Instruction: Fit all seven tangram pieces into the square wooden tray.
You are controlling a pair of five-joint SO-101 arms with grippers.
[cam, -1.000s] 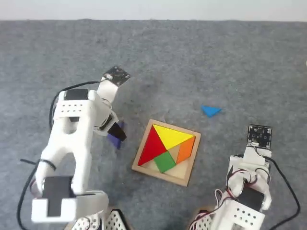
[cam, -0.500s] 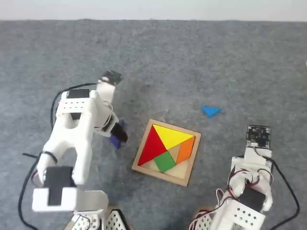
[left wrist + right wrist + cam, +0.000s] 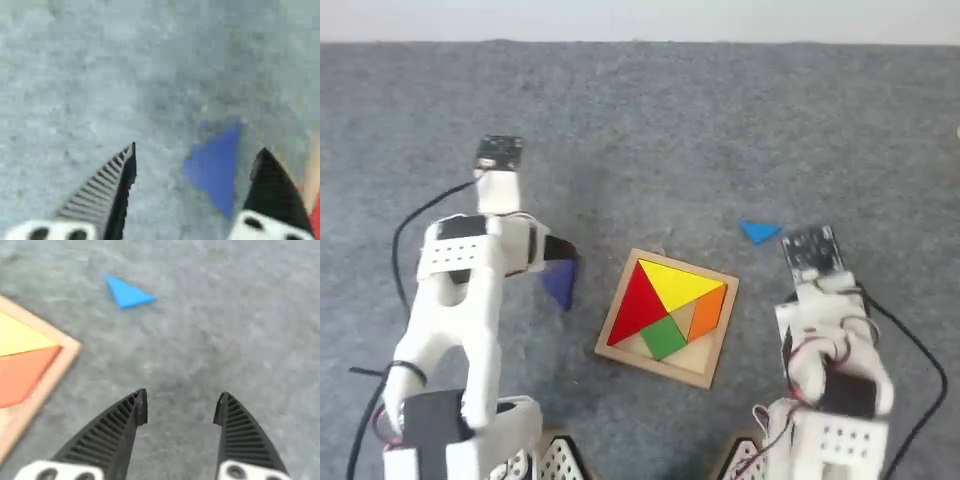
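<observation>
Left gripper [image 3: 198,147] has its two black fingers wide apart and holds nothing. It hangs over the grey carpet [image 3: 720,130], and the dark blue triangular piece [image 3: 216,167] lies flat on the carpet between the fingers, much closer to one of them. Whether that finger touches the piece, I cannot tell. In the high view this dark blue triangle [image 3: 560,283] is just beside the square wooden tray [image 3: 719,335], at the side of the left arm.

Right gripper [image 3: 183,392] is also spread open and empty, above bare carpet near a corner of the tray [image 3: 30,397]. The small light blue triangle [image 3: 127,293] lies on the carpet farther ahead of it, apart from the tray.

Inside the tray lie a red triangle [image 3: 635,305], a yellow triangle [image 3: 675,282], an orange piece [image 3: 708,310] and a green square [image 3: 663,337]. Part of the wooden bottom is uncovered.
</observation>
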